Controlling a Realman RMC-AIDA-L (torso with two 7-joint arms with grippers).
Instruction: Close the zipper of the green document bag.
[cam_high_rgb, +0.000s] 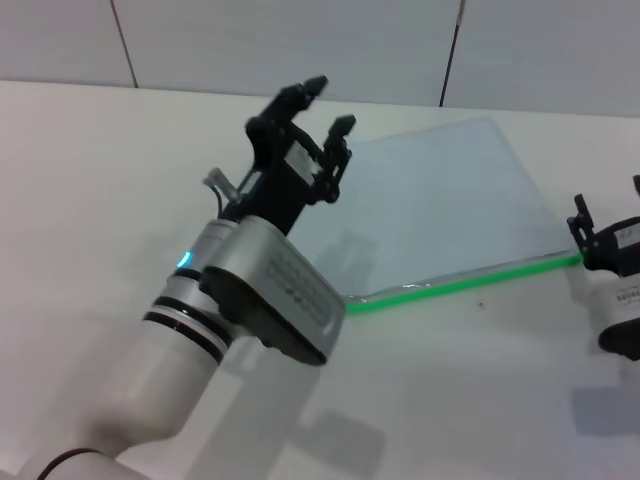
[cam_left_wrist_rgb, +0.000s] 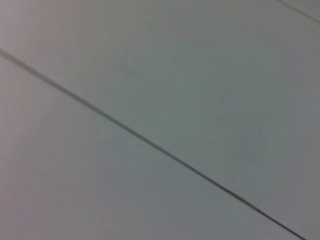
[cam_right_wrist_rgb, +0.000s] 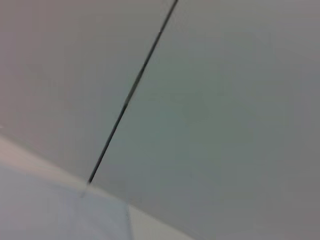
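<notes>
White table (cam_high_rgb: 90, 160) fills most of the head view; grey panelled wall (cam_high_rgb: 300, 45) behind it, dark seams between panels. Both wrist views show only wall panels (cam_left_wrist_rgb: 200, 90) and a dark seam; right wrist view also catches a strip of pale table edge (cam_right_wrist_rgb: 45, 167) and what may be a corner of the bag, too faint to be sure.

Left arm (cam_high_rgb: 190, 340) is the biggest thing in view: white tube, black rings, a small blue light, a grey block with a row of tiny embossed marks that cannot be read. It reaches in from the near left, raised above the table. Left gripper (cam_high_rgb: 325, 108) is black, pointing up and away, its two fingers (cam_high_rgb: 303, 95) spread apart with nothing between them. It hangs over the left end of the bag.

Document bag (cam_high_rgb: 450, 210) lies flat on the table, centre to right, well back from the near edge. Translucent pale blue-grey plastic, rectangular, set at a slant. Nothing can be made out inside it. No printing seen on it.

Zipper (cam_high_rgb: 460, 282) is a thin bright green strip along the near long edge of the bag, running from beside the grey block to the right gripper. Slider not made out.

Right gripper (cam_high_rgb: 592, 232) sits at the right border, low, at the right end of the green strip. Black fingers, white body with a small label, unreadable. It is not pinching the strip, merely beside it.
</notes>
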